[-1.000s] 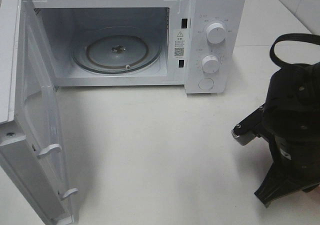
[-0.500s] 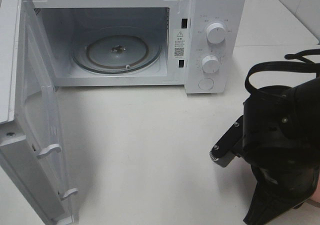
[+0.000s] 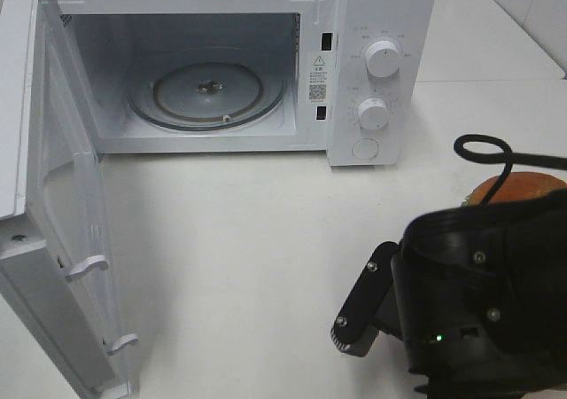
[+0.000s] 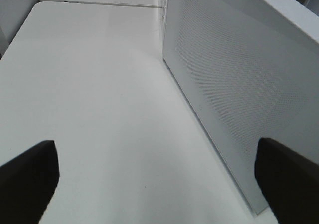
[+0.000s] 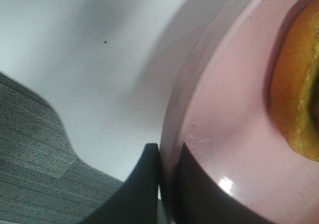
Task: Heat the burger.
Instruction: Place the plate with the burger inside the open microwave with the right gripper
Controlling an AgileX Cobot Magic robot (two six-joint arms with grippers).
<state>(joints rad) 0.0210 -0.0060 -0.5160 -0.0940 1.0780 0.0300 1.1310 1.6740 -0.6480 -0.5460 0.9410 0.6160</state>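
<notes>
Smooth white tabletop [image 4: 99, 109], upright white perforated panel [image 4: 239, 84] alongside, left gripper [image 4: 159, 184] with black fingertips [image 4: 27, 181] spread wide apart.

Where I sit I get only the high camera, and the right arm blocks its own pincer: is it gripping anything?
Observer: Yes. The right pincer is shut on the rim of the plate, clamping it from both sides.
Operator: Is the burger on that plate?
Observer: Yes, the burger sits on it, set back from the gripped edge.
Operator: And the left pincer? I can't see it at all.
Observer: The left pincer is open and empty, above the table beside the outer face of the microwave door.
</notes>
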